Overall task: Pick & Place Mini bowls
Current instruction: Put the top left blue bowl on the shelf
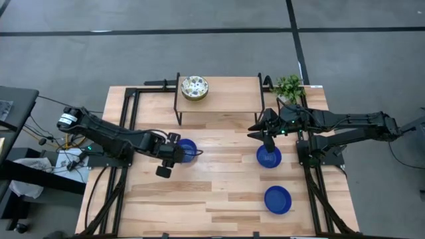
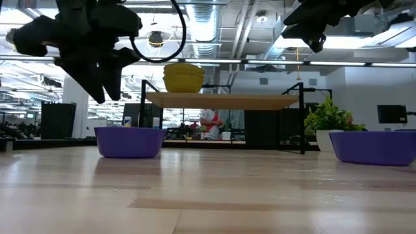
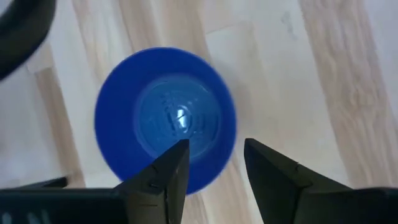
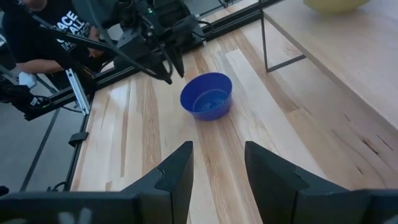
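The left end effector [image 1: 174,154] hangs in the air above the light wooden tabletop [image 1: 226,192]. Its two dark fingers [image 3: 165,177] are a little way apart and hold nothing. Right under it sits a shiny round blue mini bowl [image 3: 165,118], standing upright on the wood. From above, this bowl [image 1: 188,150] shows just past the fingertips, on the side toward the middle of the tabletop.

The right end effector [image 1: 267,141] is up in the air too. Its fingers [image 4: 177,174] are also a little apart, with nothing between them. A second shiny blue mini bowl [image 1: 269,157] sits on the tabletop just below it. A third blue mini bowl [image 1: 277,199] sits farther off from this end effector, nearer the front edge of the tabletop.

Behind both end effectors is a small raised wooden shelf on thin black legs [image 1: 219,99]. On it is a round white mini bowl with tiny coloured flowers [image 1: 194,87]. In the low view it looks like a stack of bowls [image 2: 182,77], but how many cannot be told.

A little green plant in a pot [image 1: 289,87] stands behind the right end effector, beside the shelf.
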You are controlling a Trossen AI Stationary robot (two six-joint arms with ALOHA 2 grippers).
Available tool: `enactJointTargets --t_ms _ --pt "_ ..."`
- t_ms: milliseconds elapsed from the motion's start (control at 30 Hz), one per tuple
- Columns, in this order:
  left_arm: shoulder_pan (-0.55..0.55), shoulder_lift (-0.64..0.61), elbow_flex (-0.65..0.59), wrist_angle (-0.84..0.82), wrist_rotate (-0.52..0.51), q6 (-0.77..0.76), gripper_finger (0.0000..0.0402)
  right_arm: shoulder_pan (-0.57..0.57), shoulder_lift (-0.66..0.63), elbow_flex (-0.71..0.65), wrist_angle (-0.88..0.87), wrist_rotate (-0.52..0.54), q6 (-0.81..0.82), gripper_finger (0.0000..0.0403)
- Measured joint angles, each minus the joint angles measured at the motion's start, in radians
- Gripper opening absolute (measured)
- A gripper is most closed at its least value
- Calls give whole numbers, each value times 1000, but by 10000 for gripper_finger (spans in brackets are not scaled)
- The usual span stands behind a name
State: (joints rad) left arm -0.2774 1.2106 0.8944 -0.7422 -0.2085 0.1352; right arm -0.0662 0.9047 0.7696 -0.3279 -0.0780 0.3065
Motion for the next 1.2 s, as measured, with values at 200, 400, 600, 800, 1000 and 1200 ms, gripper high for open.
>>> enactJointTargets --t_ms 200,400,600,800,1000,1200 --pt "13 0 -31 35 19 0 154 0 0 0 0 0 0 133" --pt "9 1 -96 98 38 -1 150 0 0 0 0 0 0 134" --pt "9 1 -95 128 31 -1 140 0 0 0 0 0 0 133" --pt "10 1 -147 181 31 -1 136 0 0 0 0 0 0 133" --pt "10 1 -181 202 31 -1 136 0 0 0 0 0 0 133" --pt "10 1 -210 240 30 23 136 0 0 0 0 0 0 133"
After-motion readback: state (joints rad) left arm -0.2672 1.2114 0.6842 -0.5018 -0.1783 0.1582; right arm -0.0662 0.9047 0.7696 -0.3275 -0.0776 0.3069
